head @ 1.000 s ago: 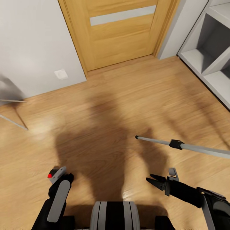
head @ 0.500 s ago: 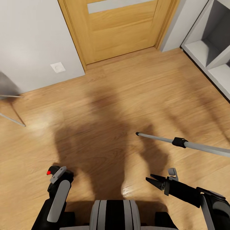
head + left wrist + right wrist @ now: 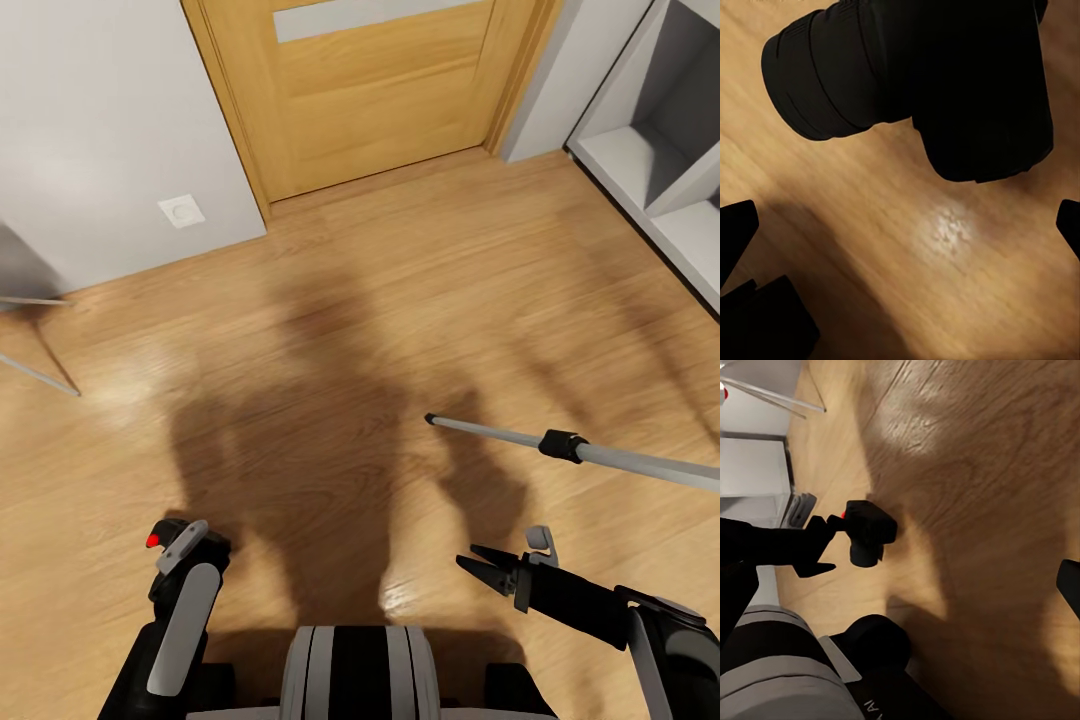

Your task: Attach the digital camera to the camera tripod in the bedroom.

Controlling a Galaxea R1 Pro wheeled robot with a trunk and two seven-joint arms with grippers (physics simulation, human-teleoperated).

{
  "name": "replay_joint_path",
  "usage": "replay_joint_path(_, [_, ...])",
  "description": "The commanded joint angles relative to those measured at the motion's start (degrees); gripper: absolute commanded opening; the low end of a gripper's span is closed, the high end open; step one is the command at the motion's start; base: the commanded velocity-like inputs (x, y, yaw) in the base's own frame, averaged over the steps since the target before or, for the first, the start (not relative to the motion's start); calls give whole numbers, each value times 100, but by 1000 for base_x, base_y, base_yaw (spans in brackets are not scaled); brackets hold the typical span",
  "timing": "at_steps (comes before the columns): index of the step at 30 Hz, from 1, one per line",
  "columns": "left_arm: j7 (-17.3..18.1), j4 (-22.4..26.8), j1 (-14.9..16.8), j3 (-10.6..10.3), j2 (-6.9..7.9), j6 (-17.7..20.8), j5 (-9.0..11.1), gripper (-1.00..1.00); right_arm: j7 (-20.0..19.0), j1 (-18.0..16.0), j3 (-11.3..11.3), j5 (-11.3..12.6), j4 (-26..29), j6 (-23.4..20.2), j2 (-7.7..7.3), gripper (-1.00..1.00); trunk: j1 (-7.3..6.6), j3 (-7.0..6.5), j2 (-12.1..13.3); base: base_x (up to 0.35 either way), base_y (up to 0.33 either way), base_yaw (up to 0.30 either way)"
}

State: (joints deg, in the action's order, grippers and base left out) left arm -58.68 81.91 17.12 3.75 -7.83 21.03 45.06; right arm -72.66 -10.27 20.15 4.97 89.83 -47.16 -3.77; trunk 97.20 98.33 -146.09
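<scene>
Claws point(image 3: 487, 566) above light wood floor point(image 3: 330, 330)

Left arm low at the head view's left, forearm reaching forward, left gripper point(image 3: 178, 548) with jaws wide open near the digital camera point(image 3: 868, 531), right arm entering from the right, forearm angled inward, right gripper point(image 3: 481, 562) with dark jaws parted, nothing between them

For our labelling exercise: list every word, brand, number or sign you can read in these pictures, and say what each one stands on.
No text can be read for certain.
Robot body: pale marks low in the right wrist view, too small and cut off to read.
Digital camera: a red dot, no lettering legible.
Door, wall plate, tripod leg: no writing.
</scene>
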Motion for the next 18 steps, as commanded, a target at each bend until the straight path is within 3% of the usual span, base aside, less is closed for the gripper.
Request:
replay_joint_path(1, [-18,2,2,4,-5,51,12,100,-12,-2,5,16,0,-40,-3,100,-1,3,-1,0,0,0])
replay_joint_path(10, [-16,0,2,-29,-4,51,11,100,-28,-2,6,21,0,-47,-29,100,-1,3,-1,0,0,0])
replay_joint_path(18, [-16,0,2,-53,-6,51,11,100,-37,-2,6,21,0,-48,-20,100,20,180,-12,0,0,0])
